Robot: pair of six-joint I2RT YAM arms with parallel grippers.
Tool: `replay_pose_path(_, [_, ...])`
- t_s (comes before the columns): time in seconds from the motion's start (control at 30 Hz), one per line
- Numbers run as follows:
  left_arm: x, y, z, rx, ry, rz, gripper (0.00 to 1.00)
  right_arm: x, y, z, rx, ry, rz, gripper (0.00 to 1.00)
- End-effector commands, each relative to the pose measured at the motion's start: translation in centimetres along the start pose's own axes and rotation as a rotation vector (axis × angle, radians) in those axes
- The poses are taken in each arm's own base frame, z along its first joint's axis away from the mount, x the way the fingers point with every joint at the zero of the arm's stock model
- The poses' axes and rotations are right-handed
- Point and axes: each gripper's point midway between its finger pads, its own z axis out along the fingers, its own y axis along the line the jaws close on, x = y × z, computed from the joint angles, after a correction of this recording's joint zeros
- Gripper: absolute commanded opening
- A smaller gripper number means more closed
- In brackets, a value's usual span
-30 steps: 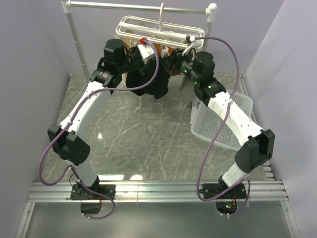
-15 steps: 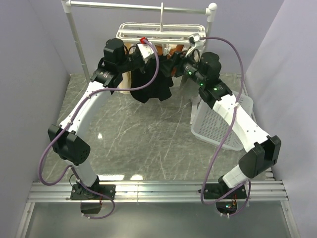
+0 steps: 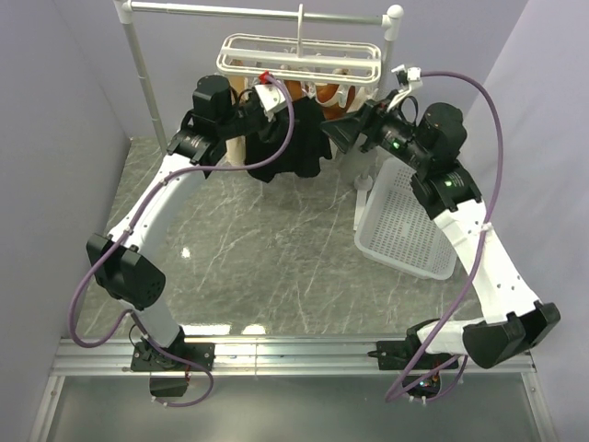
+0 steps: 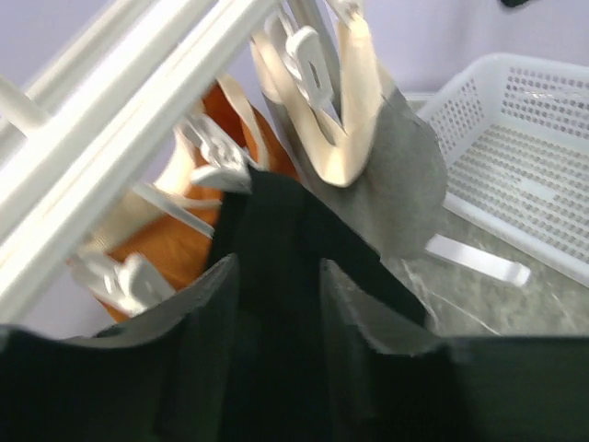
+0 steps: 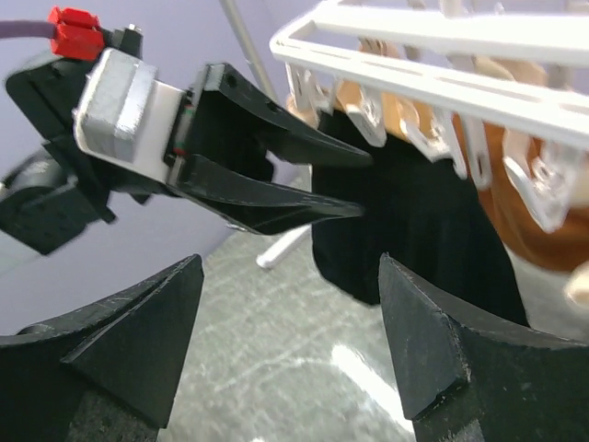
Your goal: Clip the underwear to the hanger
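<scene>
The black underwear (image 3: 296, 138) hangs below the white hanger (image 3: 299, 55), its top edge pinched in a white clip (image 4: 221, 173). My left gripper (image 3: 279, 122) sits at its left edge. In the left wrist view the left gripper (image 4: 281, 295) is open, its fingers (image 4: 207, 318) apart with the underwear (image 4: 276, 239) loose between them. The right wrist view shows that left gripper (image 5: 354, 184) with spread fingers at the edge of the underwear (image 5: 414, 221) under the hanger (image 5: 442, 55). My right gripper (image 3: 333, 133) is off to the right. This right gripper (image 5: 290, 304) is wide open, holding nothing.
A white laundry basket (image 3: 409, 221) stands on the table at the right, under the right arm. The hanger's hook hangs on a metal rail (image 3: 258, 13). Tan (image 3: 241, 147) and orange (image 3: 294, 89) garments hang on other clips beside the underwear.
The right gripper has let go, opened wider and pulled back to the right. The left gripper's jaws have parted. The underwear now hangs straighter from the hanger.
</scene>
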Motion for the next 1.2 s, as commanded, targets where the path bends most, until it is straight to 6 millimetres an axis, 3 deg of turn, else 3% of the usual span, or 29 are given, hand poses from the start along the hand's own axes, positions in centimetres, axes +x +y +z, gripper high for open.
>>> replay_pose_path(0.0, [-3.0,-0.7,-2.2,-0.011,-0.029,-0.013,0.49,0.5,-0.2,-2.3,0.011,0.046,-0.018,0.84])
replay_pose_path(0.1, [-2.5,-2.0,-3.3,0.008,0.002,-0.068,0.57,0.6,-0.7,-3.9,0.038,0.062,-0.055,0.84])
replay_pose_path(0.13, [-3.2,-2.7,-4.0,0.017,-0.005,-0.074,0.60,0.6,-0.7,-4.4,0.043,0.064,-0.066,0.85])
replay_pose_path(0.2, [-2.1,-4.0,-4.7,0.034,0.029,-0.118,0.70,0.5,-0.7,-5.9,0.068,0.064,-0.093,0.85])
replay_pose_path(0.23, [-3.0,-4.6,-5.8,0.035,0.017,-0.127,0.75,0.3,-1.2,-6.6,0.091,0.056,-0.099,0.85])
replay_pose_path(0.27, [-2.4,-5.3,-6.2,0.038,0.030,-0.153,0.90,0.3,-1.1,-7.6,0.106,0.049,-0.105,0.86])
replay_pose_path(0.3, [-3.0,-5.4,-6.7,0.027,0.016,-0.165,0.98,0.2,-1.2,-8.3,0.118,0.042,-0.109,0.86])
replay_pose_path(0.4, [-4.5,-5.9,-8.6,-0.012,0.010,-0.247,0.99,-0.1,-1.4,-10.1,0.152,0.045,-0.118,0.87])
replay_pose_path(0.53, [-4.3,-6.5,-11.4,-0.085,0.105,-0.383,0.99,0.4,-2.1,-12.2,0.209,0.066,-0.132,0.88])
replay_pose_path(0.63, [-2.4,-7.1,-13.8,-0.144,0.170,-0.426,0.99,1.6,-2.7,-14.0,0.269,0.108,-0.153,0.88])
replay_pose_path(0.73, [-0.1,-8.2,-16.2,-0.173,0.252,-0.474,0.99,4.0,-3.7,-15.5,0.322,0.180,-0.143,0.88])
replay_pose_path(0.93, [9.1,-9.3,-20.5,-0.286,0.546,-0.622,0.99,11.0,-6.7,-17.8,0.407,0.359,-0.104,0.88])
replay_pose_path(1.03, [11.4,-9.8,-21.8,-0.354,0.592,-0.709,0.99,13.6,-8.1,-18.8,0.442,0.427,-0.110,0.88])
replay_pose_path(1.17, [12.4,-9.9,-23.1,-0.438,0.577,-0.765,0.99,16.3,-9.4,-19.9,0.478,0.509,-0.088,0.88])
